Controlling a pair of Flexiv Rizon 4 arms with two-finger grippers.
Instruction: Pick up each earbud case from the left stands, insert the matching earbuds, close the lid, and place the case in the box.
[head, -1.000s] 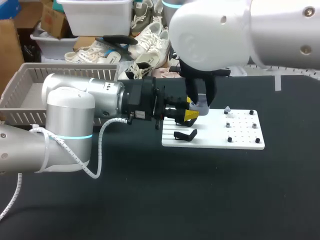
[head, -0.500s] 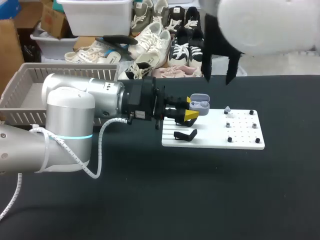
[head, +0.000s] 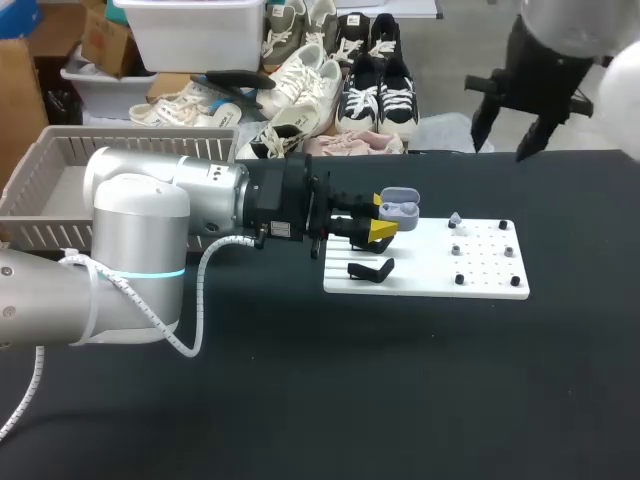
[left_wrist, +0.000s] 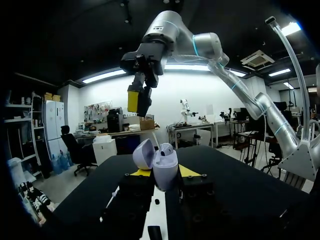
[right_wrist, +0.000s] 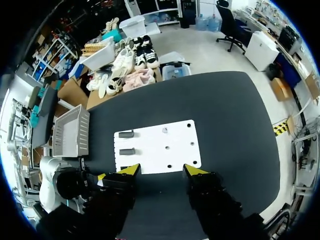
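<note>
Right gripper retreated to 1 o'clock, spread, empty. Left gripper pinches open earbud case; lid closing, boxing remain.

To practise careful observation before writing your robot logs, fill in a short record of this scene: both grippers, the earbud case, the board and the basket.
left gripper: shut on the earbud case, at the white board's left end
earbud case: lid open, not yet in the basket
right gripper: open, empty, raised high over the table
white board: flat on the black table, one black stand free beside the left gripper
basket: grey, at the table's far left, behind the left arm
</note>
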